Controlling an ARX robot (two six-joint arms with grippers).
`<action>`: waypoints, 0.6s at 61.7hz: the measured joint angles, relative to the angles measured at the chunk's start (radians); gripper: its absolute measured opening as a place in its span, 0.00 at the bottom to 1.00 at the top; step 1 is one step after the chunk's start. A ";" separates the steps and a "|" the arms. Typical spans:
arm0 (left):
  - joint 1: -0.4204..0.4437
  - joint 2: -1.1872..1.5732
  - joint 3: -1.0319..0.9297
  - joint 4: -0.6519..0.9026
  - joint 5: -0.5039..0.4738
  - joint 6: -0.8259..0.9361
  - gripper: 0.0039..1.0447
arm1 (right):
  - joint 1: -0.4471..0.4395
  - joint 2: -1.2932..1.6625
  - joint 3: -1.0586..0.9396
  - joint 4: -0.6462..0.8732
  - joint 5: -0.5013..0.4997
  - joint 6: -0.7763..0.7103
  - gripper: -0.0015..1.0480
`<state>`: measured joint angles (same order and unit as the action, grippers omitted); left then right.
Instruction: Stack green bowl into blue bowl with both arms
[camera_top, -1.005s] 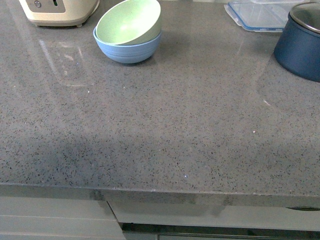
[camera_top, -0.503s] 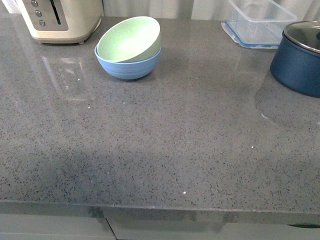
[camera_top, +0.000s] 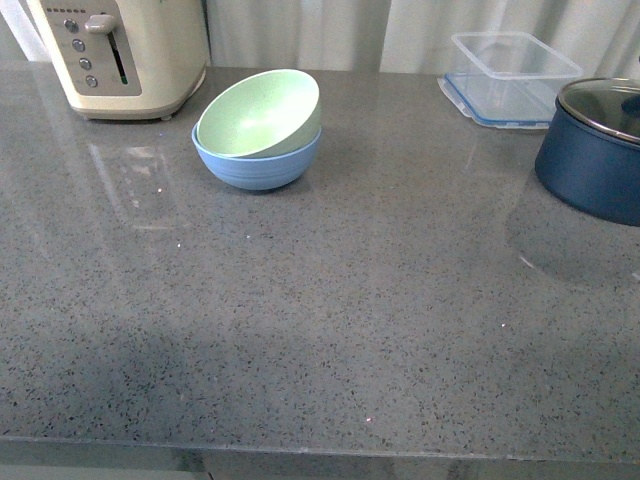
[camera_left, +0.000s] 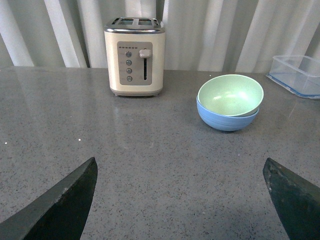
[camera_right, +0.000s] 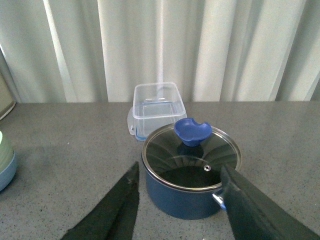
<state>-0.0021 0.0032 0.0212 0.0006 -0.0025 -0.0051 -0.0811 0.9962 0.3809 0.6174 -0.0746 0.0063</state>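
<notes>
Spreading wide over bare grey countertop (camera_left: 150, 165), the left gripper (camera_left: 180, 200) is holding nothing, its two black fingers (camera_left: 65, 205) showing only at the lower corners of its wrist view. The right gripper (camera_right: 177, 205) is likewise splayed and empty, framing the navy pot (camera_right: 187, 192) with its glass lid (camera_right: 191, 157). Farther back, the green bowl (camera_top: 260, 112) is sitting tilted inside the blue bowl (camera_top: 255, 170), between the cream toaster (camera_top: 120, 55) and the clear container (camera_top: 510, 75). Pale curtains (camera_right: 165, 50) are hanging behind.
</notes>
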 joint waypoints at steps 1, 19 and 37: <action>0.000 0.000 0.000 0.000 0.000 0.000 0.94 | 0.002 -0.011 -0.016 0.008 0.003 0.000 0.39; 0.000 0.000 0.000 0.000 0.000 0.000 0.94 | 0.079 -0.196 -0.213 0.011 0.075 -0.005 0.01; 0.000 0.000 0.000 0.000 0.000 0.000 0.94 | 0.079 -0.349 -0.297 -0.063 0.074 -0.006 0.01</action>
<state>-0.0021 0.0032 0.0212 0.0006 -0.0025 -0.0051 -0.0017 0.6472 0.0841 0.5541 -0.0002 0.0006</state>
